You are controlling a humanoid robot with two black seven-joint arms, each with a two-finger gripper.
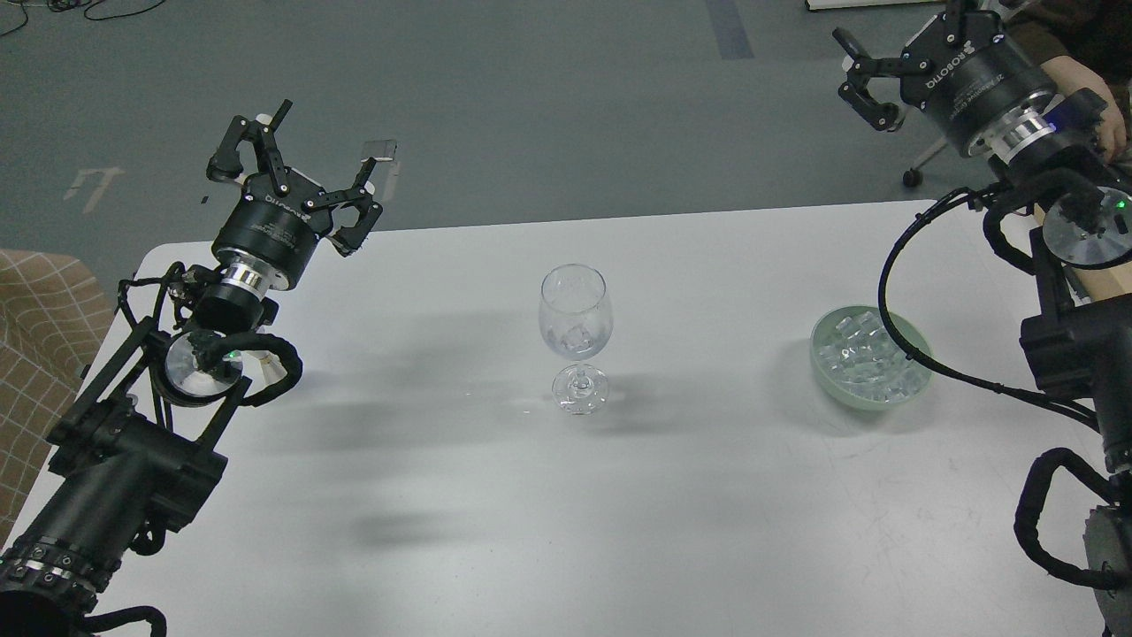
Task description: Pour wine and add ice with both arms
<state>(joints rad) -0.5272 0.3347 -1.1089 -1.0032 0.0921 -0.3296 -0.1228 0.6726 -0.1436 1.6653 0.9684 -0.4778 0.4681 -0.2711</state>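
Observation:
A clear wine glass (575, 305) stands upright in the middle of the white table (460, 495), with a few ice cubes (577, 336) in its bowl. To its right a pale green bowl (821, 358) holds many ice cubes (862, 358). My left gripper (301, 168) hangs open and empty over the table's far left corner, well left of the glass. My right gripper (889, 40) is raised beyond the far right edge, open and empty, with one finger cut off by the frame's top. A cable of the right arm (1061, 345) crosses the bowl's right rim. No wine is in view.
A tan box (1104, 281) shows behind my right arm at the table's right side. A person's hand (1089, 88) is close to my right wrist. A checked brown cloth (35, 310) lies off the left edge. Grey floor lies past the far edge.

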